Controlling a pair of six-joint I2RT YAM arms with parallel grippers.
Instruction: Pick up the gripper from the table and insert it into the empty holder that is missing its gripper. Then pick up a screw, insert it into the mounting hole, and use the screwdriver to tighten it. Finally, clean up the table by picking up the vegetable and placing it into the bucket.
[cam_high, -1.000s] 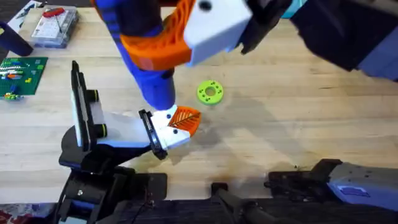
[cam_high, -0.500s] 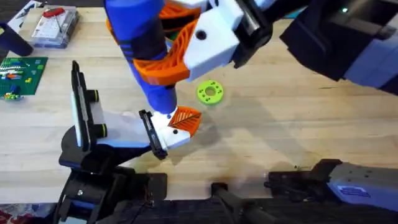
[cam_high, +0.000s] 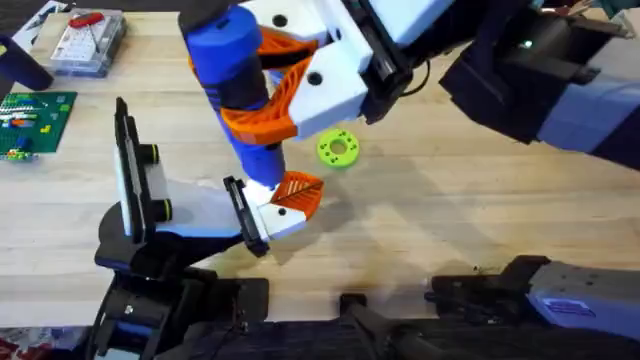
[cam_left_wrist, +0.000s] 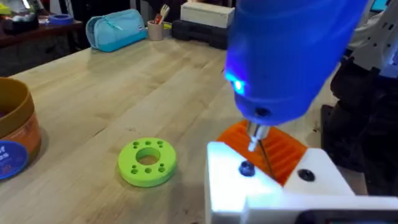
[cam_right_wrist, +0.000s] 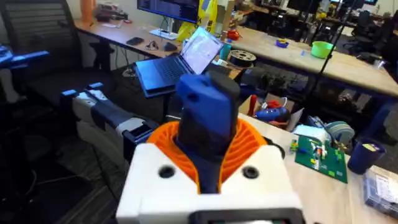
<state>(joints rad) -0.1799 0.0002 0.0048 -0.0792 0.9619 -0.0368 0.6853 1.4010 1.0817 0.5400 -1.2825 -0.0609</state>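
My right gripper (cam_high: 268, 100) reaches in from the upper right and is shut on the screwdriver (cam_high: 240, 90), whose thick blue handle (cam_right_wrist: 208, 121) sits between the orange pads. The screwdriver stands nearly upright, its metal tip (cam_left_wrist: 255, 138) just above a dark screw (cam_left_wrist: 247, 168); contact cannot be told. The screw sits in the white gripper piece with an orange ribbed pad (cam_high: 292, 195). That piece sits in the holder (cam_high: 200, 212) on my left gripper (cam_high: 265, 212), low on the table. The orange-yellow bucket (cam_left_wrist: 12, 137) stands farther off. The vegetable is out of view.
A lime-green disc with dark holes (cam_high: 338, 148) lies just beyond the screwdriver tip. A clear parts box (cam_high: 90, 42) and a green toy-brick baseplate (cam_high: 35, 120) sit at the far left. Open wood lies to the right of the disc.
My right gripper has swung down and left with the screwdriver, bringing the handle more upright. The tip has stayed over the white gripper piece. The left arm has not moved.
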